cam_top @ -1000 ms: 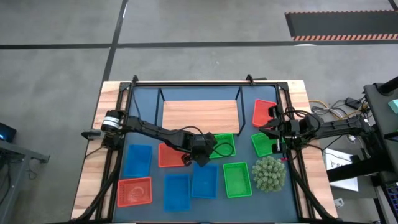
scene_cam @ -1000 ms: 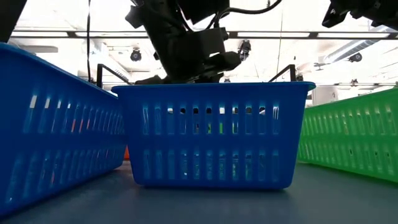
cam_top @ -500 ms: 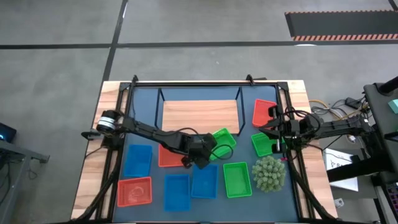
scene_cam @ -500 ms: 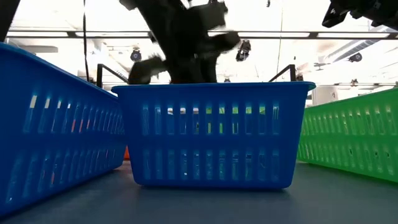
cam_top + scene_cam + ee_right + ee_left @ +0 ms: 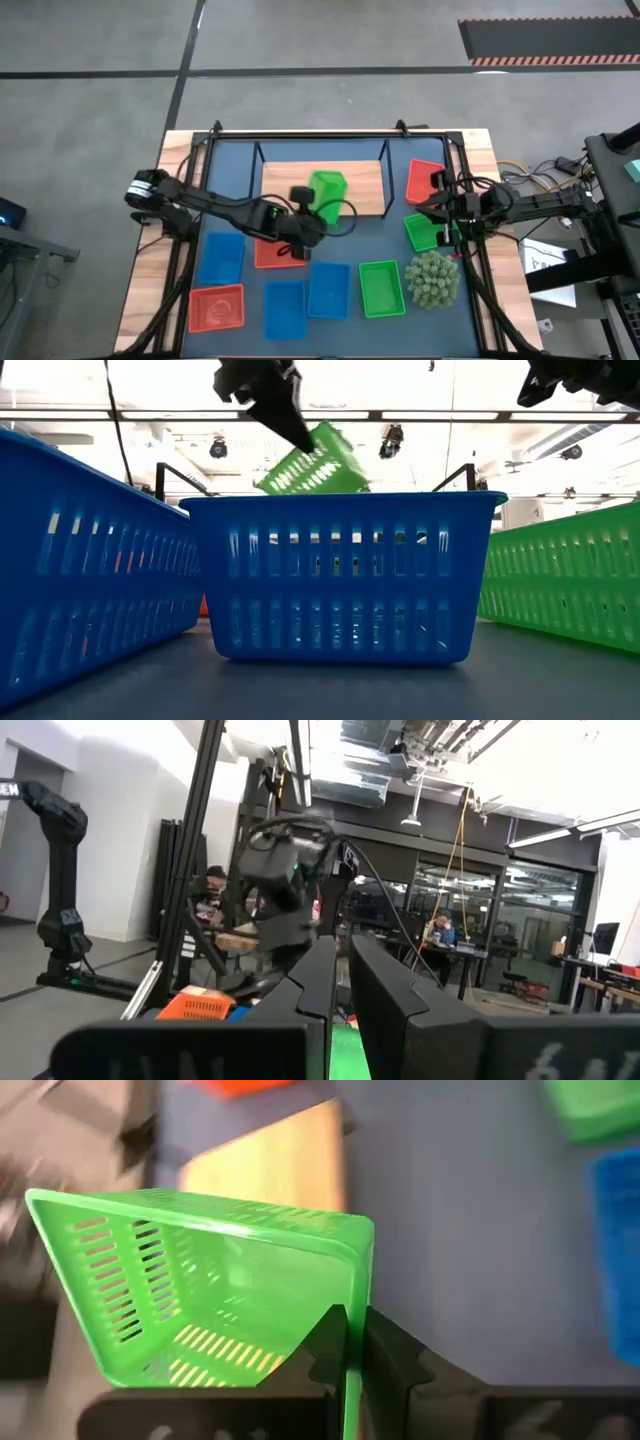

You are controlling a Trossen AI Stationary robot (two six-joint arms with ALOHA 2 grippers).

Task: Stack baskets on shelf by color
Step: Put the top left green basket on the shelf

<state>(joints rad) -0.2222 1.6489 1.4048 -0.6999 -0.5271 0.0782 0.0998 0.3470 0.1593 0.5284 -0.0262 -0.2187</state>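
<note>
While clamped in left tool, green basket tilted over shelf

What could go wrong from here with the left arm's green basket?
1. The left gripper pinches only one rim wall of the green basket, which hangs tilted in the low view; it could swing or slip free.
2. It is over the shelf near its front edge, so a release here might land it crooked or let it tip off onto the mat.
3. The right gripper waits above another green basket, so that side looks low risk.
</note>
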